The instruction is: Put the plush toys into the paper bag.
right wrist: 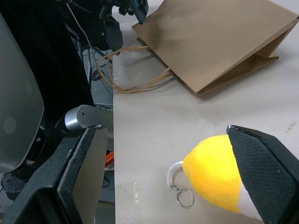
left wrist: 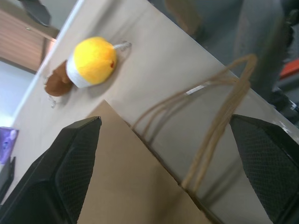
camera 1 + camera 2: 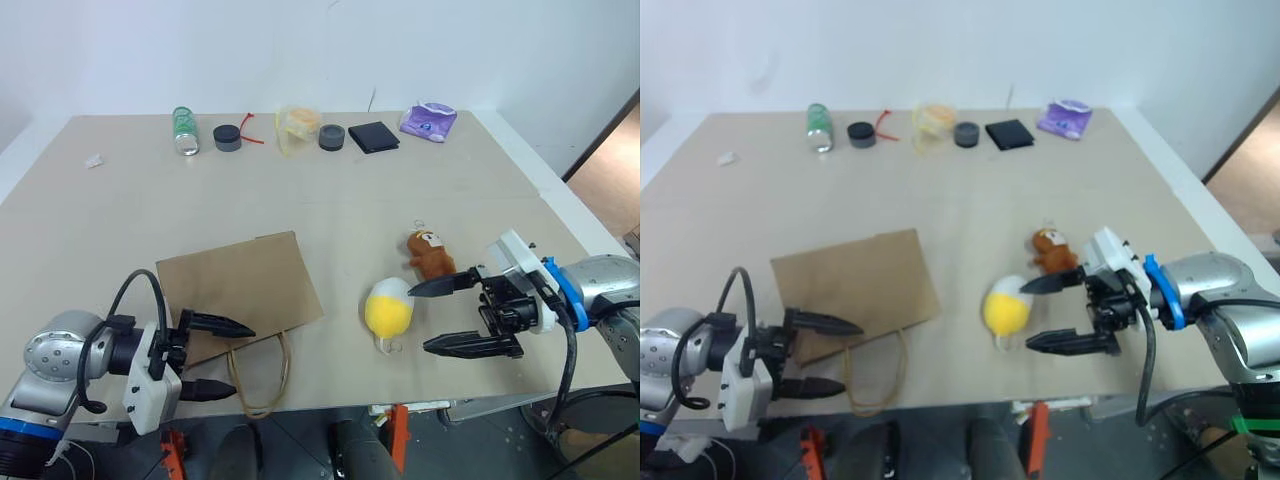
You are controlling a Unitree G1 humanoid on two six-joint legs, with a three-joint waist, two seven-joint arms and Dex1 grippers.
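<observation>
The brown paper bag (image 3: 240, 285) lies flat at the table's front left, its loop handles (image 3: 262, 378) reaching over the front edge. My left gripper (image 3: 242, 361) is open at the bag's mouth end, one finger over the bag, one by the handles. The yellow-and-white egg plush (image 3: 389, 310) lies at the front right with a key ring (image 1: 184, 198). Just behind it lies the brown bear plush (image 3: 430, 255). My right gripper (image 3: 420, 318) stands open right beside the egg plush, nothing between its fingers.
Along the table's far edge stand a green can (image 3: 185, 130), two dark round lids (image 3: 227, 137) (image 3: 331, 136), a yellowish clear wrapper (image 3: 297, 124), a flat black square (image 3: 373, 136) and a purple-and-white packet (image 3: 428, 121). The table's front edge (image 3: 330, 400) runs close under both grippers.
</observation>
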